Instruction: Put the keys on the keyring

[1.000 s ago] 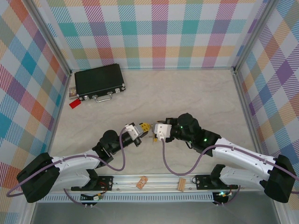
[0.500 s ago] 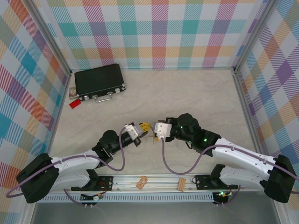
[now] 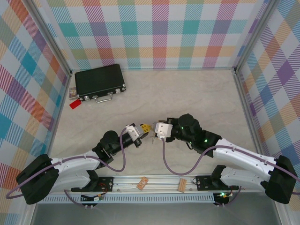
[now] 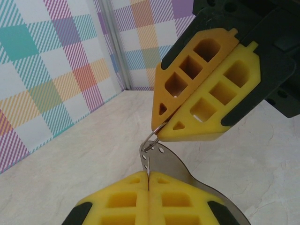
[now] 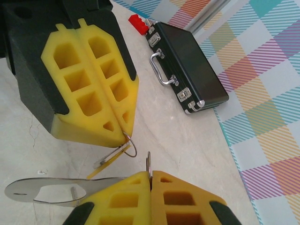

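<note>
Over the counter (image 3: 197, 93) between the arms, my right gripper (image 4: 158, 130) has its jaws clamped on the keyring (image 4: 171, 166); my left gripper (image 5: 124, 132) pinches a yellow key (image 5: 110, 161) by its loop. I'd close the gap slowly, aligning loop with opening, both grips firm

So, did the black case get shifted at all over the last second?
No. The black case lies at the same angle beside the left wall, with the red tag still just off its near-left corner.
</note>
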